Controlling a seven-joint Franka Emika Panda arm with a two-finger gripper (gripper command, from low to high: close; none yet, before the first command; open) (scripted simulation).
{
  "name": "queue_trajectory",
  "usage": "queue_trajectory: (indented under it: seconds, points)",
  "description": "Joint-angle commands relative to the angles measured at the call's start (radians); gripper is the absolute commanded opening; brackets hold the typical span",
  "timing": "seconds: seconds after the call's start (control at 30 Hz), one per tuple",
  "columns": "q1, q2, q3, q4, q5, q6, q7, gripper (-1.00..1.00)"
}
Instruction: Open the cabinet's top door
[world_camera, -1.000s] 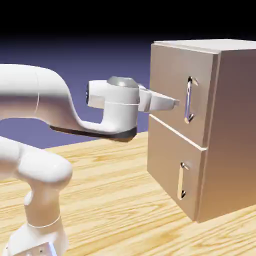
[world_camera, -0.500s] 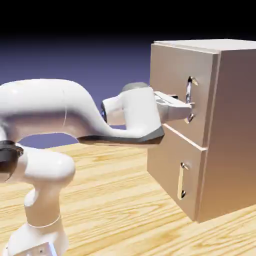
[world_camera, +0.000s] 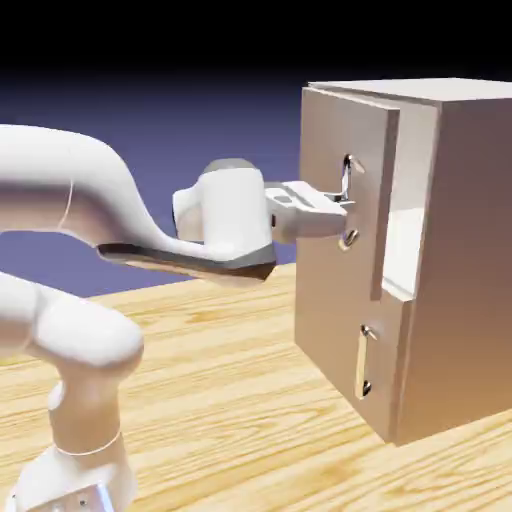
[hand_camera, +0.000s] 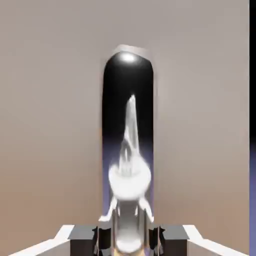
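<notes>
- We have the gripper clamped on the handle of the top door, at the cabinet's 10 o'clock.
- Door ajar, pale interior showing: we are mid-pull.
- Next, we judge, pull toward 9 o'clock along the hinge's arc.

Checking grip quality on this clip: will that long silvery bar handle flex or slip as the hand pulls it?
The long silvery bar handle looks rigid, probably unbending. Its glossy metal could slip, though the hand is shut on it. The beige-grey top door, already ajar, likely swings easily.
</notes>
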Motion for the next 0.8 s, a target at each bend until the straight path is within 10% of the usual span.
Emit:
queue_trajectory:
  seconds: [0.0, 0.77]
  points:
    - [-0.031, -0.006, 0.036, -0.017, 0.03, -0.007, -0.001, -1.0]
    - [-0.262, -0.309, 0.726, -0.274, 0.931, -0.304, -0.295, -1.0]
